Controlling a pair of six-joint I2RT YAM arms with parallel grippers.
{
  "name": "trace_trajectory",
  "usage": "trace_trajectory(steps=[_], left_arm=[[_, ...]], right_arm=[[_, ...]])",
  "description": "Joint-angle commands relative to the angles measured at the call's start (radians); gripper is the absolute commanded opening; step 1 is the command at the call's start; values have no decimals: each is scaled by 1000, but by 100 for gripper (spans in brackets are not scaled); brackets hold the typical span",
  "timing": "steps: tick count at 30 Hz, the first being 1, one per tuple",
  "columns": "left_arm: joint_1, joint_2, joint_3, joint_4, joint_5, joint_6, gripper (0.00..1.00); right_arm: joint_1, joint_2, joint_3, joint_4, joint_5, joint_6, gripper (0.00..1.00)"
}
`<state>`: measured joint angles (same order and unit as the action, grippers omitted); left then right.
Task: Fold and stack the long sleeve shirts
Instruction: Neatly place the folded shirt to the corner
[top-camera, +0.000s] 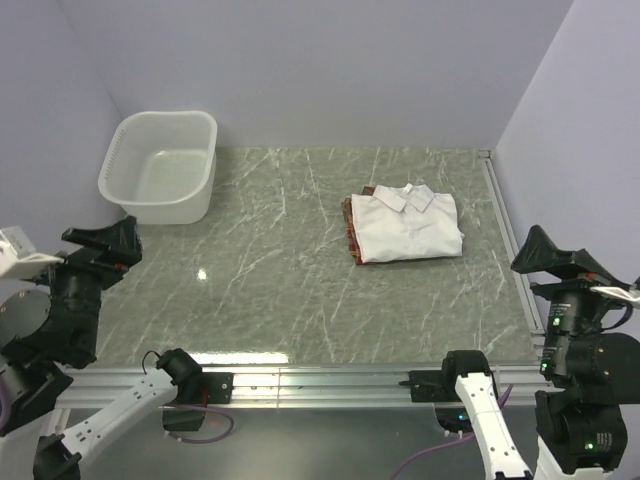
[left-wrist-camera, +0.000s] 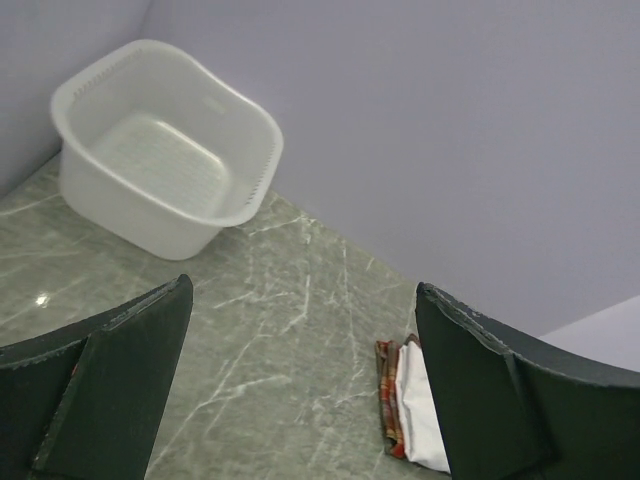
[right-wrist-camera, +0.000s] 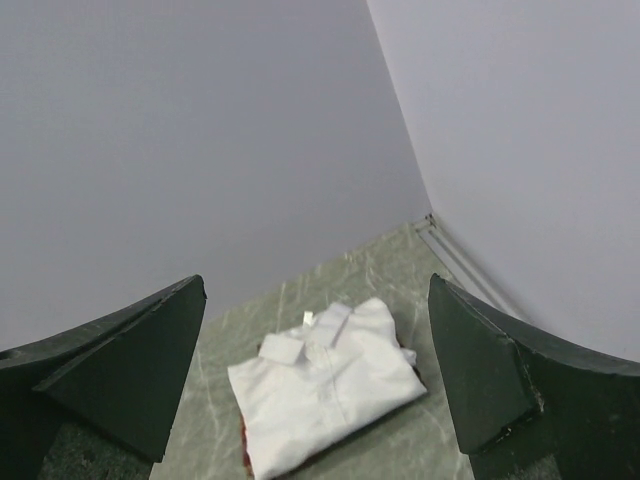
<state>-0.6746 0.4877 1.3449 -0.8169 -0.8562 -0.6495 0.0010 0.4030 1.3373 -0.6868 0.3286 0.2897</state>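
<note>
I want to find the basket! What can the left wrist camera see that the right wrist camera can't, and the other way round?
Only the left wrist camera shows the basket, standing empty by the wall. Only the right wrist camera shows the collar and the corner of the room. Both show the folded white shirt lying on the green table.

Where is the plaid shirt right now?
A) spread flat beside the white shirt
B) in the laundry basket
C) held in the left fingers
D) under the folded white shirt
D: only a red edge of the plaid shirt shows, poking out from beneath the folded white shirt on the table.
</note>
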Motion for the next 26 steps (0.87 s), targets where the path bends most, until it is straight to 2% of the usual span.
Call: trace_trajectory(steps=[1, 9, 26], left_arm=[[0, -60, -61, -10, -44, 70, 99], [0, -147, -170, 61, -14, 65, 99], [0, -101, -194, 84, -30, 31, 99]], right_arm=[[50, -61, -84, 62, 79, -50, 99], [83, -153, -246, 95, 78, -49, 99], [114, -210, -325, 145, 101, -73, 99]])
